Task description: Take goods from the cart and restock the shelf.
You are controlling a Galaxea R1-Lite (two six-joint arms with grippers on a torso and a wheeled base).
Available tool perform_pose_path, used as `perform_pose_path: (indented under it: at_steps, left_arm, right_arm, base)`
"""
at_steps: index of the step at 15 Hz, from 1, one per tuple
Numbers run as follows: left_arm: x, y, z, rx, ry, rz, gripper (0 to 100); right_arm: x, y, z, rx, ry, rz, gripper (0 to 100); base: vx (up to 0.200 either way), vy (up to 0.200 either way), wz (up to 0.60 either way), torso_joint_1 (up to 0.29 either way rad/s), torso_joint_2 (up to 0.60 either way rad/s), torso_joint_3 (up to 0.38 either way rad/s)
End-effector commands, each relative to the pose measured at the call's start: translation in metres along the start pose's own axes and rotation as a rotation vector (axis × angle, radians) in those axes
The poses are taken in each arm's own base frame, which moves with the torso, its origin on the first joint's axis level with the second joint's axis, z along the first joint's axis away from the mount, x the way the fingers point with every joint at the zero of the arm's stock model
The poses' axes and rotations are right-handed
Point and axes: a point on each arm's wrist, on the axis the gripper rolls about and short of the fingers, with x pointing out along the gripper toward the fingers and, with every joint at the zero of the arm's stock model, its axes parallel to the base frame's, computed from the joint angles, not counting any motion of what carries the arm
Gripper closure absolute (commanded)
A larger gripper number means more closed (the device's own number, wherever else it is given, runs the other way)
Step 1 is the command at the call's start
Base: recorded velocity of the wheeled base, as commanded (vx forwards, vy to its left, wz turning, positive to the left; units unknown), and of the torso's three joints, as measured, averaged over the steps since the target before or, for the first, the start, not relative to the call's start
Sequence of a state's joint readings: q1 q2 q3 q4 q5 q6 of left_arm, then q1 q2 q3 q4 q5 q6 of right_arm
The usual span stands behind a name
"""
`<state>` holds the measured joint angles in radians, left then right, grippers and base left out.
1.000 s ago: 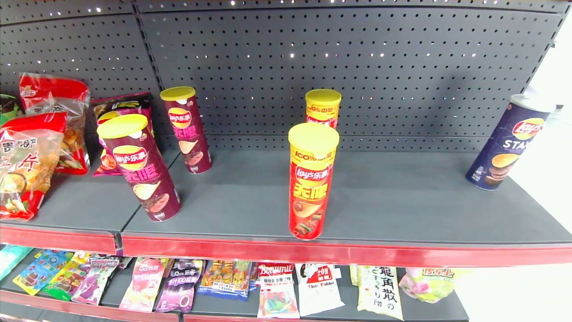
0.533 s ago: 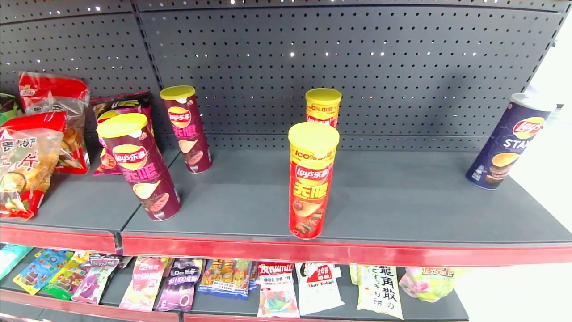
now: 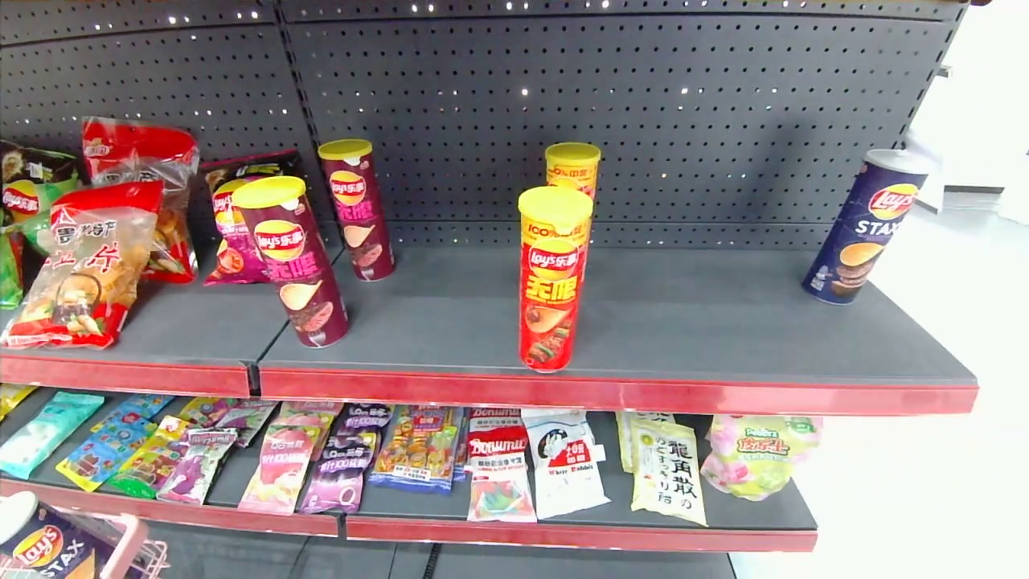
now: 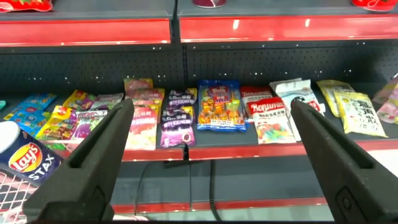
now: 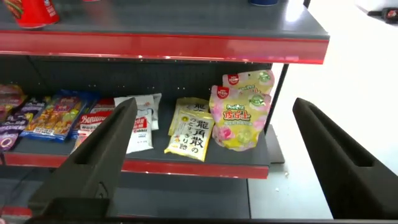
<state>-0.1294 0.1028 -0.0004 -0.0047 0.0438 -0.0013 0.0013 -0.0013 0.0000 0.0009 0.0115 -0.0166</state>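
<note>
A blue chip can (image 3: 32, 547) sits in the pink cart (image 3: 135, 535) at seven o'clock, newly revealed as the head camera pulled back from the shelf (image 3: 723, 338); left gripper (image 4: 211, 107) and right gripper (image 5: 214, 104) gape empty, pickup likely next.

The head camera looked down on the upper shelf (image 3: 723, 322) and lower shelf (image 3: 563, 534); both wrist cameras faced the latter, nearer.

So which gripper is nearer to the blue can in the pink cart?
Left. The left gripper faces the lower shelf's left half, with the blue can close beside it. The right gripper faces that shelf's right end, by the green and pink bag, farther away.
</note>
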Motion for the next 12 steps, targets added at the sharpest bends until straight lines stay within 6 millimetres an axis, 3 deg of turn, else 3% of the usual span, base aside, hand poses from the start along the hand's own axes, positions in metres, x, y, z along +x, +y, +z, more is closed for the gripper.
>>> perform_pose_path:
  at_steps: [1, 12]
  left_arm:
    - [0.0, 0.0, -0.0001, 0.0, 0.001, 0.001, 0]
    - [0.0, 0.0, -0.0001, 0.001, 0.001, 0.001, 0]
  right_arm:
    - [0.0001, 0.0, 0.0001, 0.0, 0.0, 0.001, 0]
    - [0.0001, 0.0, 0.0001, 0.0, 0.0, 0.001, 0]
  base:
    - [0.0, 0.0, 0.6, 0.022, 0.02, 0.002]
    - [0.0, 0.0, 0.6, 0.004, 0.0, 0.001]
